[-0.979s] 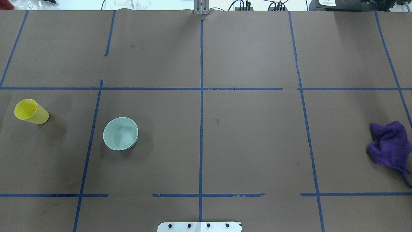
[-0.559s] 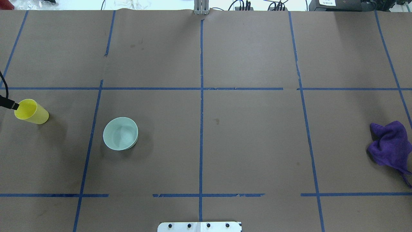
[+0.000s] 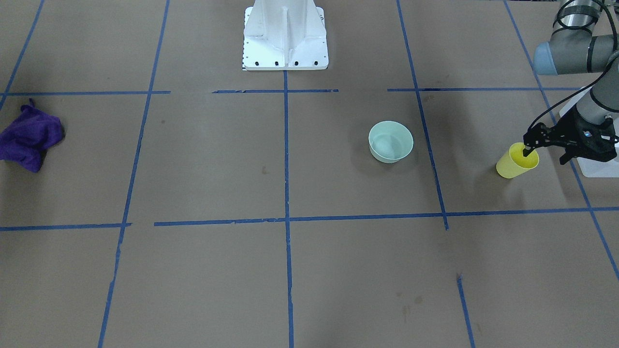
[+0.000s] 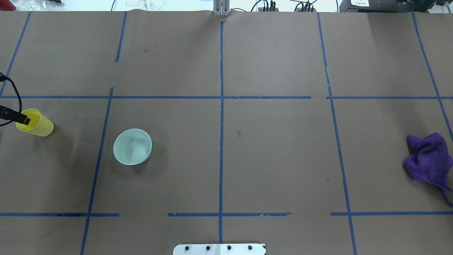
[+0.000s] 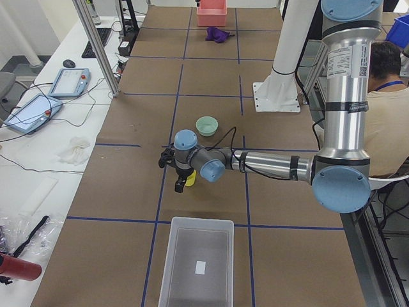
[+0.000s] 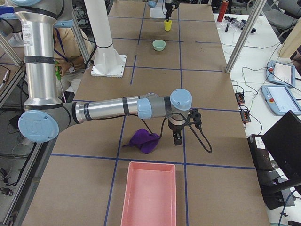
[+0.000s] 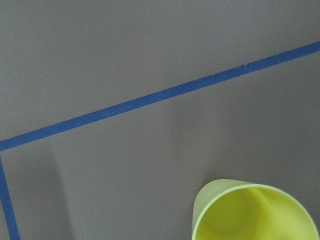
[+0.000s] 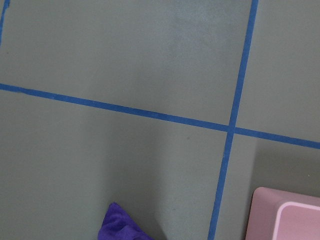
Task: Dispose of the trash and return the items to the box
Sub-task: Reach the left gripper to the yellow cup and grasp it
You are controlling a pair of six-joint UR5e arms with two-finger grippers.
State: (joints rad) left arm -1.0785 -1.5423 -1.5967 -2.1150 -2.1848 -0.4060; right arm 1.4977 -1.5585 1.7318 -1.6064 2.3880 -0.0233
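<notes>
**Left gripper straddles the yellow cup's rim**

We see a table (image 3: 208, 159) covered in brown paper and ruled into squares by blue tape (image 3: 286, 145), with the white pedestal base (image 3: 285, 34) at the robot's side. In the side views a white bench (image 5: 38, 166) carrying tablets (image 5: 29, 112) runs along the far edge, and a seated person (image 5: 383, 109) shows behind the arms.

The yellow cup (image 3: 513, 166) stands upright near the table's left end. Its long axis is vertical, with the wide mouth up and the narrow base on the paper. The left gripper (image 3: 545, 157) is spread wide, one finger dipped inside the cup's mouth and the other outside its wall. The mint-green bowl (image 3: 390, 141) sits mouth up, apart from the cup, toward the middle. The frosted box (image 5: 201, 221) lies at the left end beyond the cup, open top up, with its long side running along the table.

The right gripper (image 6: 178, 136) hangs just beside the purple cloth (image 6: 145, 140), near a pink tray (image 6: 146, 165). Its fingers stand wide open.
</notes>
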